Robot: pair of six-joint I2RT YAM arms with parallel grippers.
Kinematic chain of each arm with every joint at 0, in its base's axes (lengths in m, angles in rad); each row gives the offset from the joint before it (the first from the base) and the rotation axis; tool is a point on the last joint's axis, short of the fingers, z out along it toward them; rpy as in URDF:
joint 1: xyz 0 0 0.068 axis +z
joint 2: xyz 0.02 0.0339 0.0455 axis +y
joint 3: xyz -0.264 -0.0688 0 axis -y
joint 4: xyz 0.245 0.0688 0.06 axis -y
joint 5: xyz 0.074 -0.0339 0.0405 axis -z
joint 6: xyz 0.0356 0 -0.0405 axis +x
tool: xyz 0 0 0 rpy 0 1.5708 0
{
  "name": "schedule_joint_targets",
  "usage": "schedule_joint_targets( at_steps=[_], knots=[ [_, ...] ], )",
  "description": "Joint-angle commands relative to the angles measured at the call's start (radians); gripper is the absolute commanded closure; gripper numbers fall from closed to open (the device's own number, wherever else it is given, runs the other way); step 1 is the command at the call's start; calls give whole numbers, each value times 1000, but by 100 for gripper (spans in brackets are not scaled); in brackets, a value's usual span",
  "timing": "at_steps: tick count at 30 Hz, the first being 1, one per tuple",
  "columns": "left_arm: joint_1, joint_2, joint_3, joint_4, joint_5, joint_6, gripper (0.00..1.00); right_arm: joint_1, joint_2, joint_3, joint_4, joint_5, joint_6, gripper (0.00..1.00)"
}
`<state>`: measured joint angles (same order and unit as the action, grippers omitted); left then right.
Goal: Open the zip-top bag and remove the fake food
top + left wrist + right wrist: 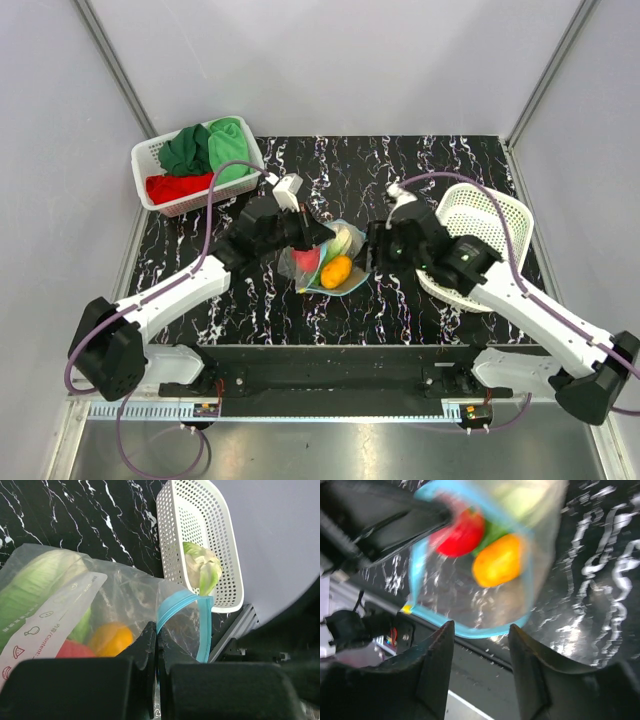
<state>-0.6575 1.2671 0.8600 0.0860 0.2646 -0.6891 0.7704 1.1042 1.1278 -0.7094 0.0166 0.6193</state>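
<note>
The zip-top bag lies mid-table with its teal zip mouth open toward the right arm. My left gripper is shut on the bag's teal zip strip, with the fingers pinched together on it. Inside the bag I see a round orange piece, a red piece and a pale green leafy piece. My right gripper is open and empty, its jaws just outside the bag's open rim. The orange piece and red piece show through the mouth.
A white mesh basket lies under my right arm and holds a pale cabbage-like piece. Another white basket at the back left holds green and red cloths. The table's near edge and rail run some way in front of the bag.
</note>
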Motion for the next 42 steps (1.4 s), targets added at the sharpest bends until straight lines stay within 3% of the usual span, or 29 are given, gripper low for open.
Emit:
schedule_joint_targets(
  at_steps=[1,3,12,16,20,26,31,36,37,42],
  knots=[
    [4,14,36,77,32,-4,100,81,84,58,71,25,89,52],
    [4,14,36,81,30,-7,100,83,132,59,90,17,97,61],
    [1,12,16,116,21,-50,100,75,272,-97,332,94,158,63],
    [-27,24,-9,153,-1,-72,100,64,339,-120,395,108,145,37],
    [-39,44,-24,190,-2,-92,100,44,345,-203,501,91,189,29],
    [-42,51,-47,228,-27,-112,100,43,394,-258,516,166,200,17],
    [-53,48,-99,284,-62,-150,100,37,497,-244,527,180,148,16],
    [-70,63,-127,313,-91,-159,100,27,569,-228,547,171,100,35],
    [-71,61,-131,314,-96,-162,100,27,575,-224,545,164,86,51],
    [-71,35,-159,313,-126,-152,100,29,450,-215,496,129,45,82]
  ],
)
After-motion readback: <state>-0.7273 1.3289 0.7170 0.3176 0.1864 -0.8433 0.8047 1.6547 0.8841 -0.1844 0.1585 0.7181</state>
